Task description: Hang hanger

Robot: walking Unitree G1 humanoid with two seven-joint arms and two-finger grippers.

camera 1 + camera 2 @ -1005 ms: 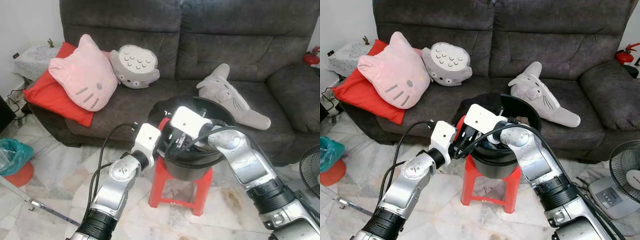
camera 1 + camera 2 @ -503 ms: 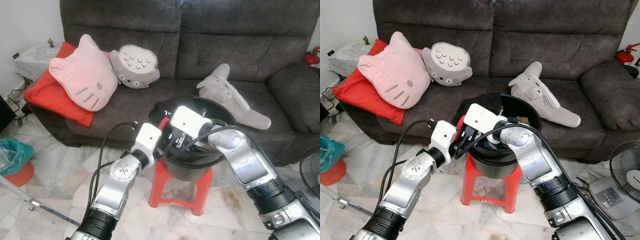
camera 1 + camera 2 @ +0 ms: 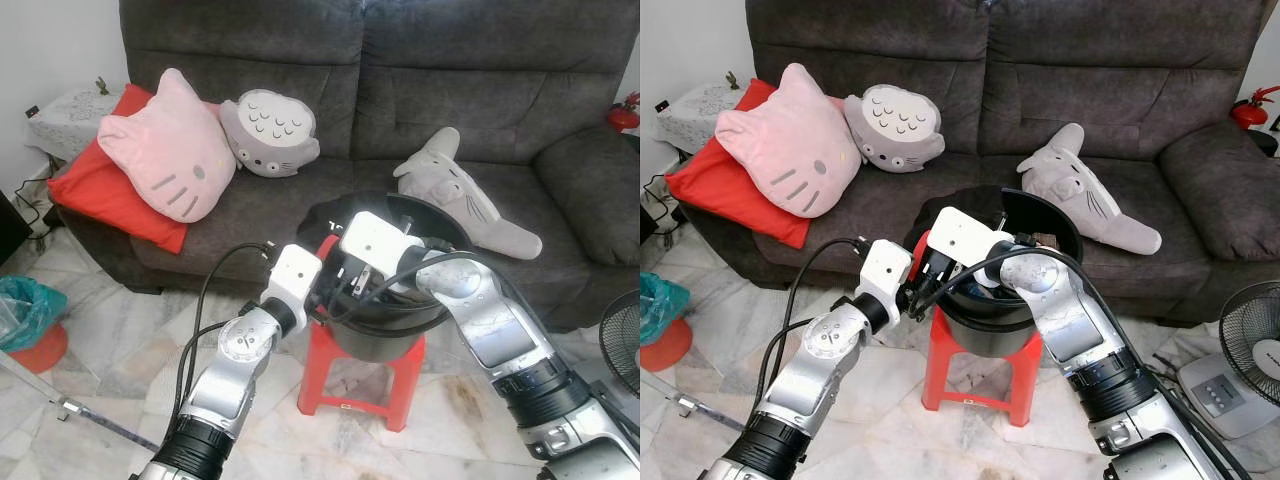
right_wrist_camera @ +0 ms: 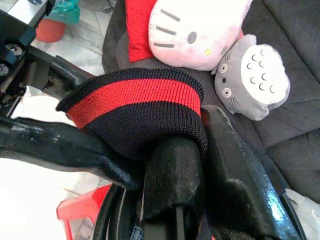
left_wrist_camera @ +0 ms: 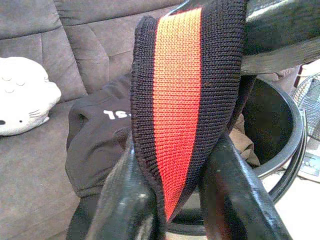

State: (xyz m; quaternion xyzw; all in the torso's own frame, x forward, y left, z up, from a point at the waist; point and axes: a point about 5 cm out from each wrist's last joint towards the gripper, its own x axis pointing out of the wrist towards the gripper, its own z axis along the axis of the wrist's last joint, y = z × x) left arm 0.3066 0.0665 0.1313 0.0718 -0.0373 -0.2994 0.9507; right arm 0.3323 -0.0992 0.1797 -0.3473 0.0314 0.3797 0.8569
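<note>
Knitted black band point(image 5: 185, 95) with a red-orange stripe, no hanger visible: pinched between the left gripper point(image 5: 187, 200) fingers and also clamped by the right gripper point(image 4: 200, 165), both meeting at the near rim of the black bucket point(image 3: 1035, 290). Bucket on red stool point(image 3: 975, 375); brownish cloth point(image 5: 245, 142) inside, dark garment point(image 5: 100, 145) draped over its far edge.

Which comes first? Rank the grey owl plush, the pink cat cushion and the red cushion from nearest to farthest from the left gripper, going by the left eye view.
Measured from the left gripper, beside the black bucket:
1. Grey owl plush, on the sofa seat, up and slightly left.
2. Pink cat cushion, further left, leaning on the sofa back.
3. Red cushion, behind the pink one at the sofa's left end.
</note>
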